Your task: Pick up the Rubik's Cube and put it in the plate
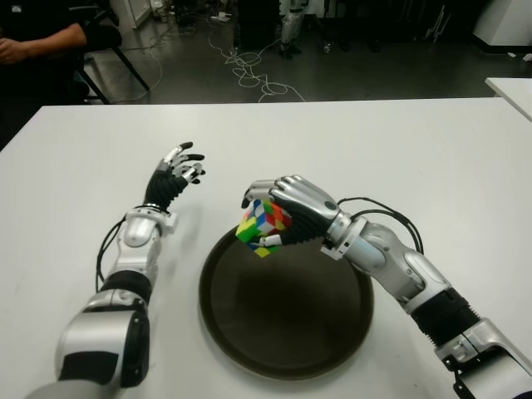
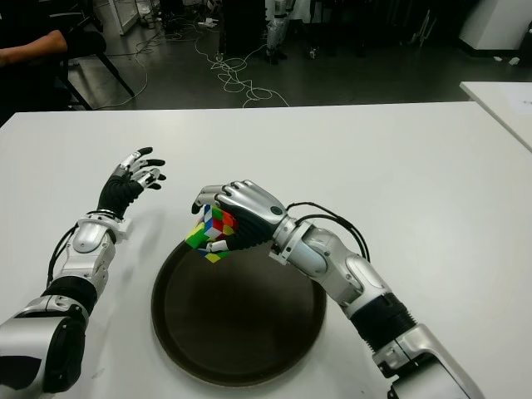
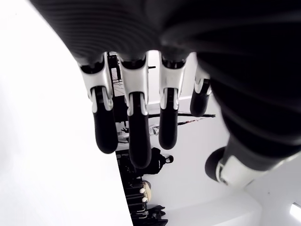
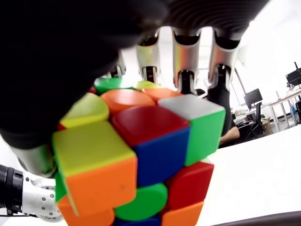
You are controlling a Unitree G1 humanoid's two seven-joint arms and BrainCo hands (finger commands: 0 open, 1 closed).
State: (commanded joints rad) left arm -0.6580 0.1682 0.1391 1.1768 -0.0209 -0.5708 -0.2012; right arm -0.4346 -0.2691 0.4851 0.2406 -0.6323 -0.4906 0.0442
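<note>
My right hand (image 1: 274, 218) is shut on the Rubik's Cube (image 1: 263, 226), a scrambled cube with green, yellow, red and blue tiles. It holds the cube in the air above the far left rim of the dark round plate (image 1: 332, 349). The right wrist view fills with the cube (image 4: 141, 155), fingers (image 4: 184, 61) curled over its top. My left hand (image 1: 178, 170) shows to the left of the plate over the white table (image 1: 399, 150), its fingers (image 3: 134, 127) spread and holding nothing.
A person's arm (image 1: 33, 41) shows at the far left behind the table. Cables (image 1: 249, 75) lie on the dark floor beyond the table's far edge. A second white table's corner (image 1: 511, 87) shows at the right.
</note>
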